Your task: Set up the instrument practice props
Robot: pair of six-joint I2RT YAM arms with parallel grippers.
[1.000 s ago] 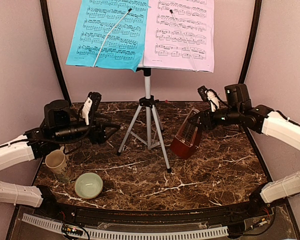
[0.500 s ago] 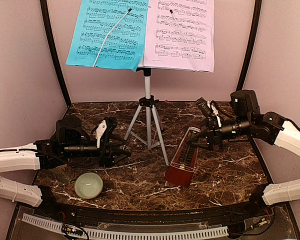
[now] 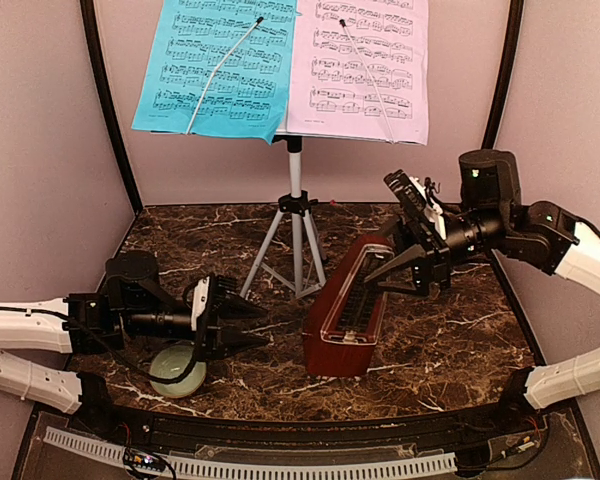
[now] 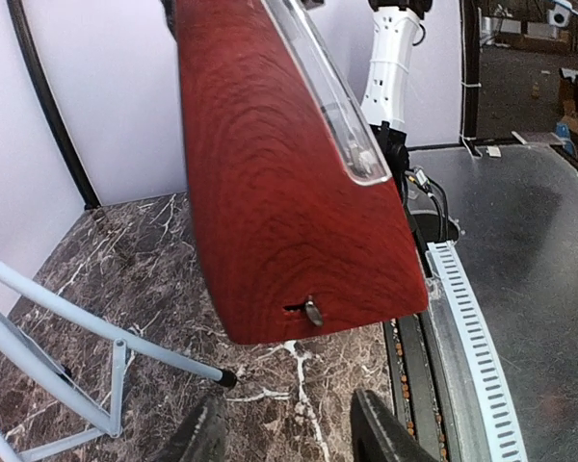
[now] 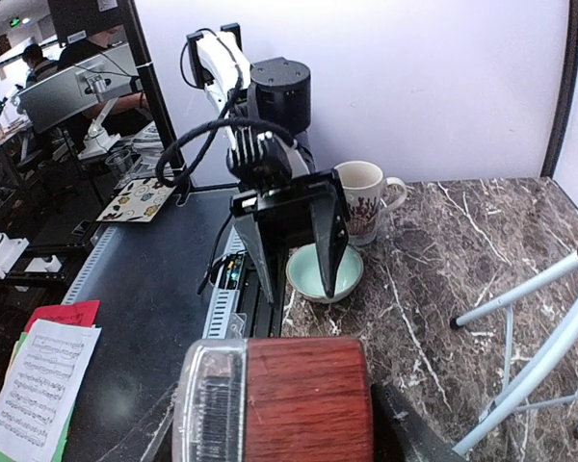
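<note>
Dark-red metronome (image 3: 342,318) tilts, top clamped in the right gripper (image 3: 388,278); left gripper (image 3: 255,328) faces its base, jaws apart.

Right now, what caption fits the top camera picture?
Right gripper holds the dark-red wooden pyramid metronome tilted; the open left gripper points toward it.

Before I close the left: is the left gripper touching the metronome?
Apart. The top view shows bare tabletop between the left gripper and the metronome.
</note>
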